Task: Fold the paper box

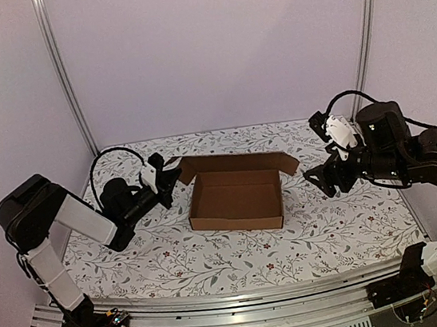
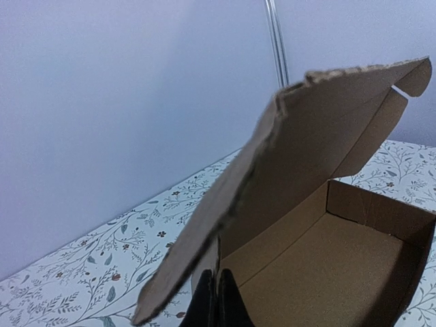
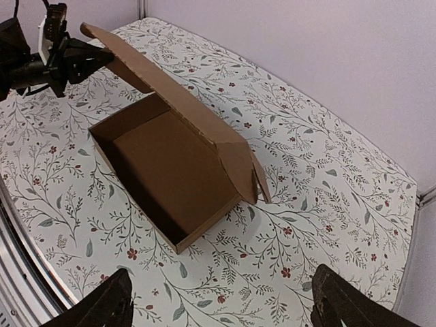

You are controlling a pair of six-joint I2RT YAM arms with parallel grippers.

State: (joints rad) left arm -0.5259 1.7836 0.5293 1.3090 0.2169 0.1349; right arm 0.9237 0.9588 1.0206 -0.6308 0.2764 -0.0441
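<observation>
The paper box (image 1: 236, 201) is a shallow brown cardboard mailer standing open in the middle of the table, its lid (image 1: 238, 162) raised at the back. My left gripper (image 1: 171, 179) is at the box's left rear corner. In the left wrist view its fingertips (image 2: 218, 300) are shut on a thin cardboard edge at the box's (image 2: 327, 272) left end, under the raised lid. My right gripper (image 1: 317, 181) hovers to the right of the box, apart from it. In the right wrist view it (image 3: 218, 306) is wide open and empty above the cloth, with the box (image 3: 170, 160) ahead.
A flowered tablecloth (image 1: 332, 229) covers the table. Pale walls and two metal posts (image 1: 66, 79) stand at the back and sides. An aluminium rail (image 1: 237, 302) runs along the near edge by the arm bases.
</observation>
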